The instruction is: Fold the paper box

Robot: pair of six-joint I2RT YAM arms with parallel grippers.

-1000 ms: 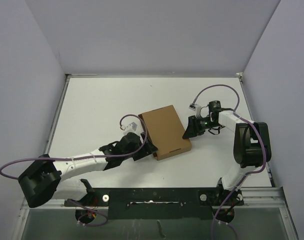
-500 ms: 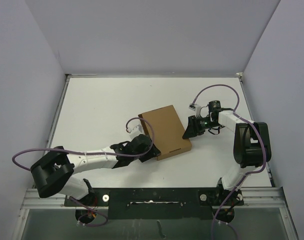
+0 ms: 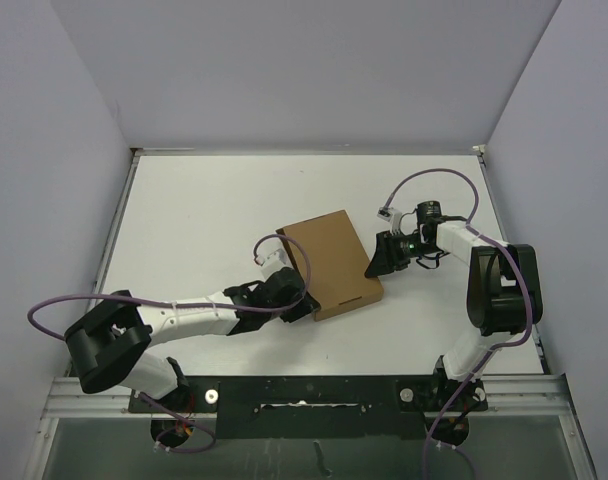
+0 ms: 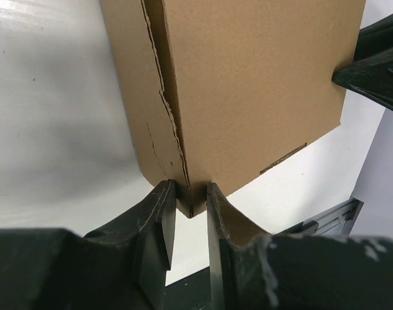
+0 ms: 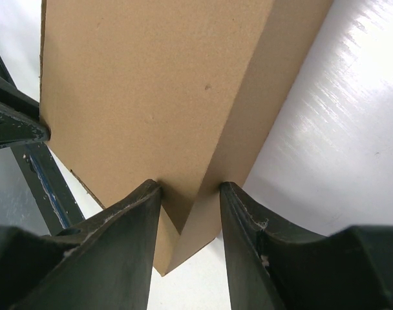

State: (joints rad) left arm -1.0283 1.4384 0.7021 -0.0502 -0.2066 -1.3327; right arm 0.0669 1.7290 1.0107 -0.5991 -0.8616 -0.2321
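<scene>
Box [image 3: 329, 262] lay closed on bench [image 3: 184, 220]; folding judged nearly done. Left jaws pinched one corner, right jaws pinched the opposite edge.

There is one paper box [image 3: 329, 265], on one white table [image 3: 204, 210]. Two arms are in view, the left arm [image 3: 184, 318] and the right arm [image 3: 494, 290]. That makes two grippers, the left gripper [image 4: 191, 194] at the box's near left corner and the right gripper [image 5: 190, 194] at its right side. Each has two black fingers [image 4: 159, 219], four in all. There are two purple cables [image 3: 439, 175], one looping along each arm. Three pale walls [image 3: 304, 70] stand at the left, far and right.
</scene>
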